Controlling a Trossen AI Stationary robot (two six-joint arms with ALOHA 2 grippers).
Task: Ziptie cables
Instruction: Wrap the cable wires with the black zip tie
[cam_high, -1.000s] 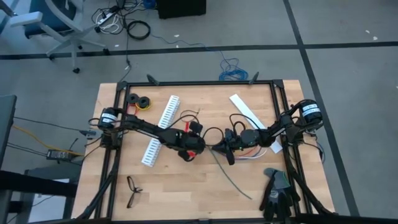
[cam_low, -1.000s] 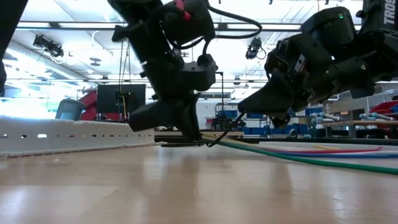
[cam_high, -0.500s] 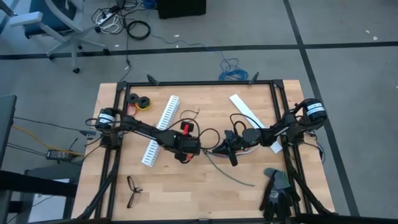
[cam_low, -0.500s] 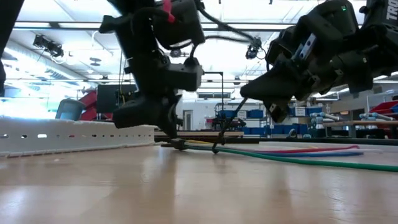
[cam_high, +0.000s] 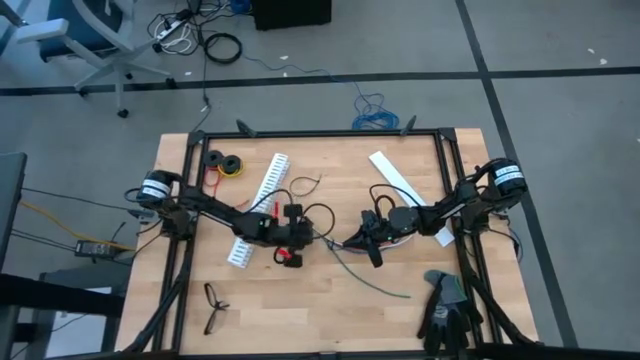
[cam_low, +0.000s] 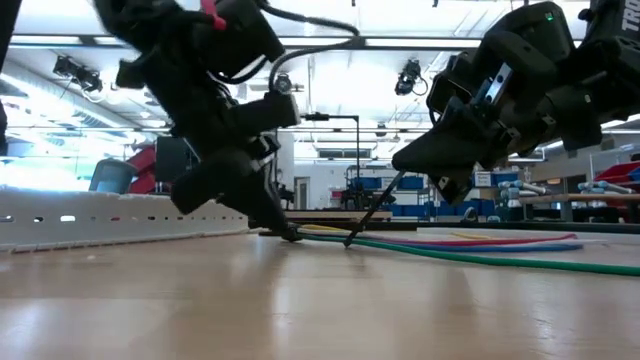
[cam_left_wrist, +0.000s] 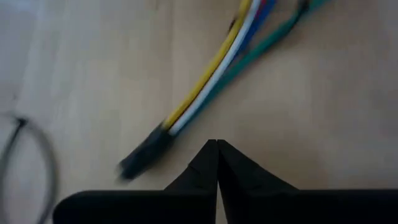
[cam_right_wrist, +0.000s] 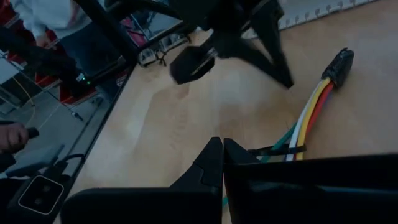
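Yellow, white, blue, green cables (cam_left_wrist: 211, 74) bundled, black-capped end, left gripper (cam_left_wrist: 217, 149) fingers pressed together, empty.

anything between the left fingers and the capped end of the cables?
Nothing. In the left wrist view only bare wood separates the shut left gripper from the black-capped end of the cables; they lie apart, not touching.

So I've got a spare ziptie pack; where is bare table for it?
Free: between the eyeglasses and gloves, along the near edge. Crowded: mid-table, where left gripper, right gripper and the cables meet.
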